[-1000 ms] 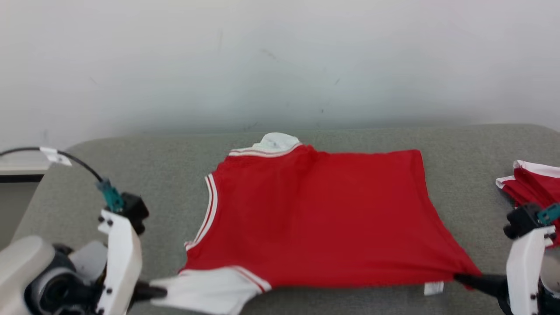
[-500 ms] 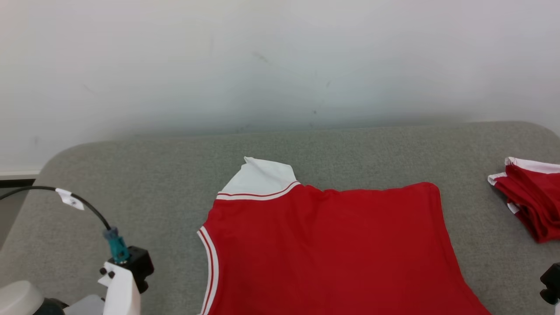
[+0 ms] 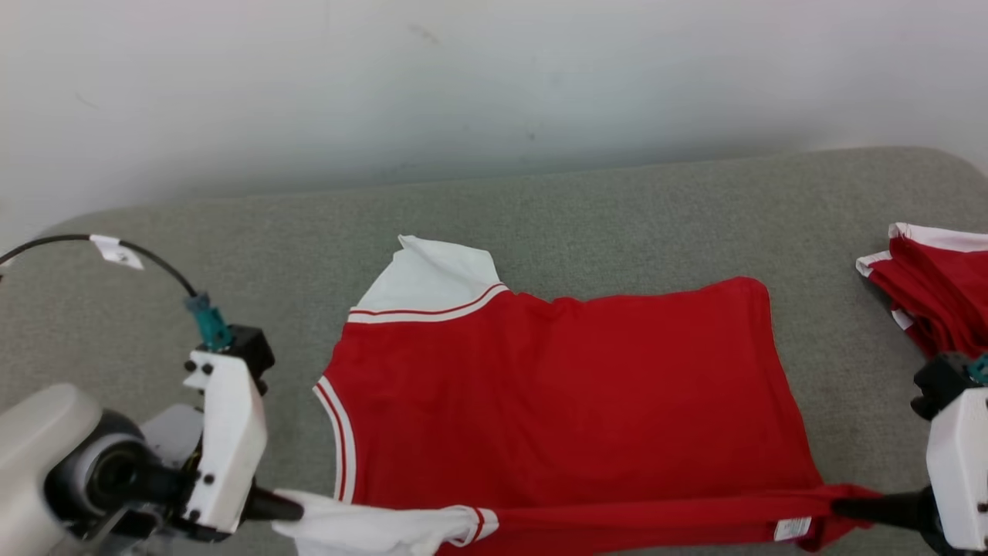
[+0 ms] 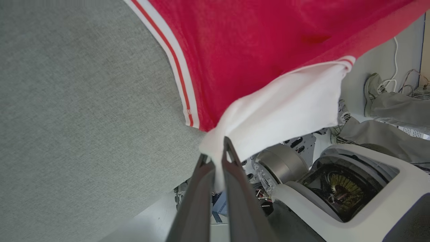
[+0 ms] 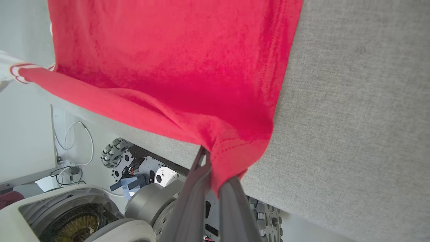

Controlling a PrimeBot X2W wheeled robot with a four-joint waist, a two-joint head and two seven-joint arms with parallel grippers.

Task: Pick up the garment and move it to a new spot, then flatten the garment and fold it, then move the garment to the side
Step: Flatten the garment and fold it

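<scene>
Two grippers are each clamped on the near edge of the shirt (image 3: 563, 401). At the lower left of the head view, the left gripper (image 3: 297, 510) has its dark fingers pressed together on the white sleeve (image 3: 370, 529). In the left wrist view that white cloth is pinched at bottom centre and fans out toward the upper right. At the lower right of the head view, the right gripper (image 3: 837, 507) is closed on the red hem corner. A small white label (image 3: 793, 528) sits just to the left of its fingertips. In the right wrist view the red cloth bunches where the fingers bite it, at bottom centre.

Between the two grips the near edge runs as a taut, narrow red band along the bottom of the head view, raised off the table (image 3: 617, 216). Both wrist views show this edge hanging past the table's rim, with the robot's base (image 4: 352, 188) below it.

The rest of the shirt lies spread across the middle of the frame on the grey table, fairly smooth. A striped neckline (image 3: 340, 432) is on its left side. The other sleeve (image 3: 428, 282) lies flat at upper centre-left.

A pile (image 3: 938, 293) of red and white cloth sits at the right edge, apart from the shirt. A black cable (image 3: 147, 259) arcs over the left wrist at centre left. A pale wall (image 3: 463, 77) fills the top.
</scene>
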